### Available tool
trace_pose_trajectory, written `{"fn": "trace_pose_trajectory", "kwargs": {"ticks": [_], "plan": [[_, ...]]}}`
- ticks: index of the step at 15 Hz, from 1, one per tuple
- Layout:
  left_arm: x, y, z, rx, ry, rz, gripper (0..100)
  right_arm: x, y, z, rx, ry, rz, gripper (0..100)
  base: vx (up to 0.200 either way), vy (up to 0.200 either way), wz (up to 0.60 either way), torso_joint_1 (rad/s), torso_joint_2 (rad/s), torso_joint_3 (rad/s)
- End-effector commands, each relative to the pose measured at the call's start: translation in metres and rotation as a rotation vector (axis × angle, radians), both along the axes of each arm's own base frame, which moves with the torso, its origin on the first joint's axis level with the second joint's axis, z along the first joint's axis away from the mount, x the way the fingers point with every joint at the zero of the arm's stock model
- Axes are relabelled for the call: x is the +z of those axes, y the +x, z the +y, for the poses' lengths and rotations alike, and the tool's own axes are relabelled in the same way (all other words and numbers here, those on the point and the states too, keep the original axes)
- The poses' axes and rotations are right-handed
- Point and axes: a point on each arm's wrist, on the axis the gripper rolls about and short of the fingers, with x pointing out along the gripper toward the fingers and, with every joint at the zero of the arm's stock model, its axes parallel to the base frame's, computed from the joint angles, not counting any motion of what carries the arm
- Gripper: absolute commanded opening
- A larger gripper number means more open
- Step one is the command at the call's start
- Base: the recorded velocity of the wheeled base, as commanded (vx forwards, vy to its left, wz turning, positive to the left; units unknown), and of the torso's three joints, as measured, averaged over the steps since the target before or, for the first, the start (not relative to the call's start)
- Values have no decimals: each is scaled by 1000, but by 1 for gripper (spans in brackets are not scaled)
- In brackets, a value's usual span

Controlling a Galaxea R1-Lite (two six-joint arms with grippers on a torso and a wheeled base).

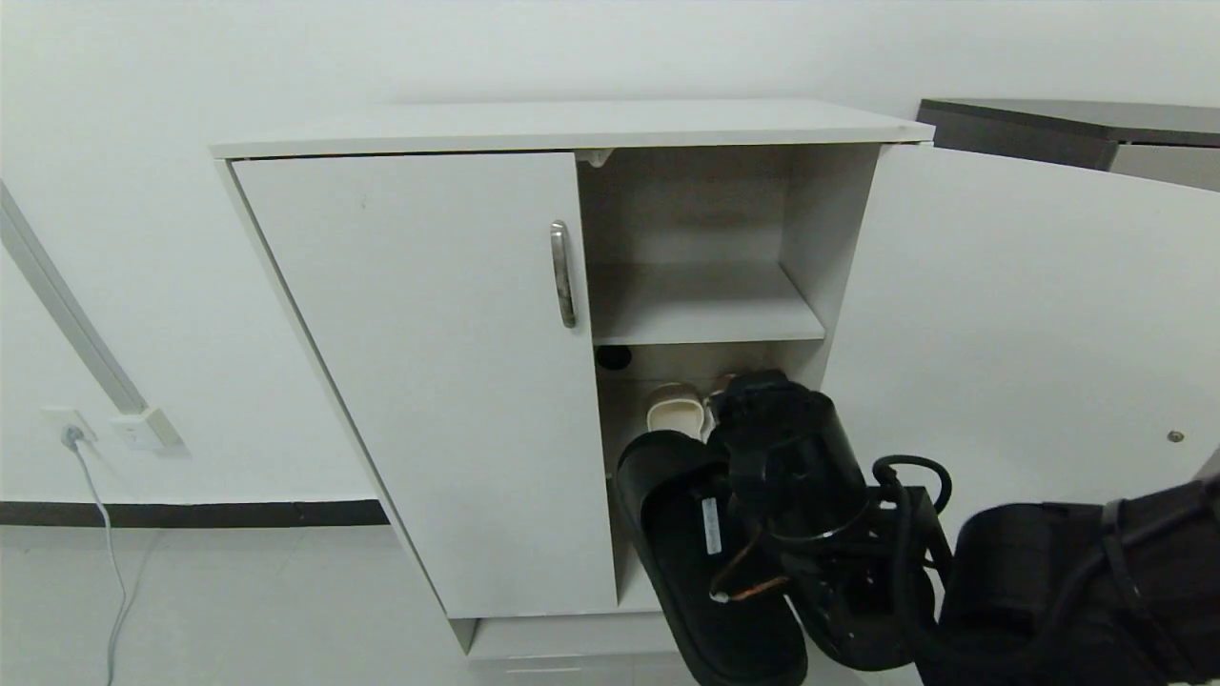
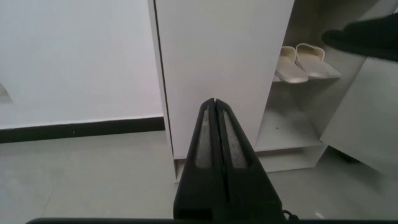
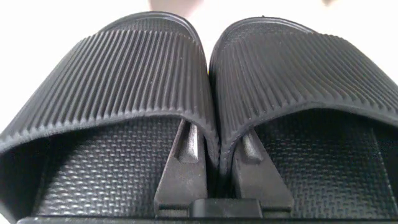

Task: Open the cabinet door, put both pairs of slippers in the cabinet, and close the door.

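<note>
The white cabinet (image 1: 572,124) stands against the wall with its right door (image 1: 1029,314) swung open and its left door (image 1: 429,381) closed. A cream pair of slippers (image 1: 675,408) (image 2: 301,62) lies on the middle shelf inside. My right gripper (image 3: 219,155) is shut on the black pair of slippers (image 1: 686,514) (image 3: 143,81), pinching the inner sides of both together, low in front of the opening. My left gripper (image 2: 214,124) is shut and holds nothing, well above the floor and back in front of the closed door.
The upper shelf (image 1: 705,305) and the bottom shelf (image 2: 289,134) are bare. A metal handle (image 1: 563,274) sits on the closed door's edge. A wall socket with a hanging cable (image 1: 67,433) is at the left. A dark tabletop (image 1: 1077,119) stands behind the open door.
</note>
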Motion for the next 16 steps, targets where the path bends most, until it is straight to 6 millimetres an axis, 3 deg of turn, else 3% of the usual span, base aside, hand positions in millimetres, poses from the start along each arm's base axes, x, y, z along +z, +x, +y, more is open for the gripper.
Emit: {"fn": "trace_pose_trajectory", "kwargs": {"ticks": [1,7,16], "plan": [[0,0,0,1,1,1,0,12,7,25,-104,10,-45,0,0,0,0,0,0,0],[0,0,0,-1,3,1,0,45,24,28,-141,-3,-155,0,0,0,0,0,0,0],[0,0,0,1,0,1,0,54,38,16,-179,-11,-183,0,0,0,0,0,0,0]]}}
